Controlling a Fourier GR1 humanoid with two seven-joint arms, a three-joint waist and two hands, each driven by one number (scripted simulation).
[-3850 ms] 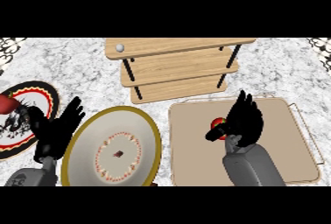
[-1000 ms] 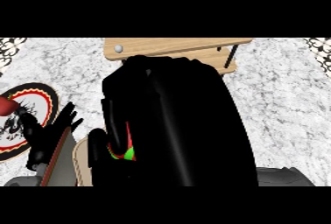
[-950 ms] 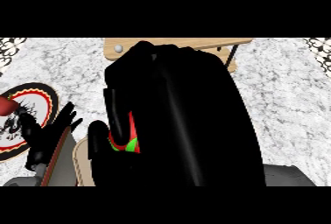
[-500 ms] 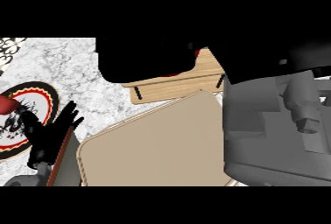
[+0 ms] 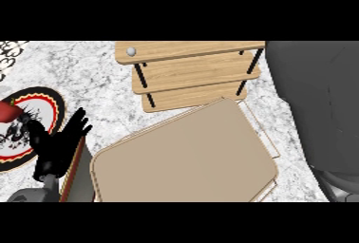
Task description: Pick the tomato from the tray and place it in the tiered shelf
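Tray [image 5: 182, 156] tilted at six o'clock, tomato unseen; shelf [image 5: 193, 71] at twelve shows none. Left hand [image 5: 60, 144] rests, fingers apart; right forearm [image 5: 316, 104] visible, hand unseen. Placement unconfirmed.

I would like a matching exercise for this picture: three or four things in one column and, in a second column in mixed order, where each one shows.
Things:
1. tiered shelf
2. tray
3. left hand
4. patterned plate

Places:
a. far left edge, red and black rim
b. top centre, wooden boards on black posts
c. lower left, open, fingers up
d. centre, tan, tilted

Pairs: 1-b, 2-d, 3-c, 4-a
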